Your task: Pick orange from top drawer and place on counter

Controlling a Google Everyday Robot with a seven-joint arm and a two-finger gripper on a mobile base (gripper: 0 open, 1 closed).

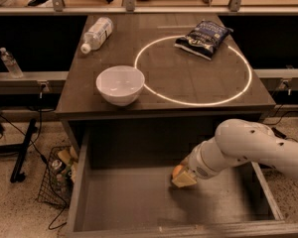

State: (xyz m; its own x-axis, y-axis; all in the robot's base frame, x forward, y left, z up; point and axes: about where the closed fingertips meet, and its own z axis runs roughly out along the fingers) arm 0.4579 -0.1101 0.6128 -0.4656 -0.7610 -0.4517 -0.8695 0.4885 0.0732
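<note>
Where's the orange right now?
Camera view: the orange is inside the open top drawer, right of centre toward the back, with the gripper right at it, below the counter.

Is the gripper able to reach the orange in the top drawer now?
Probably yes: the top drawer stands open, nothing covers the orange, and the gripper is inside the drawer, right beside it.
</note>
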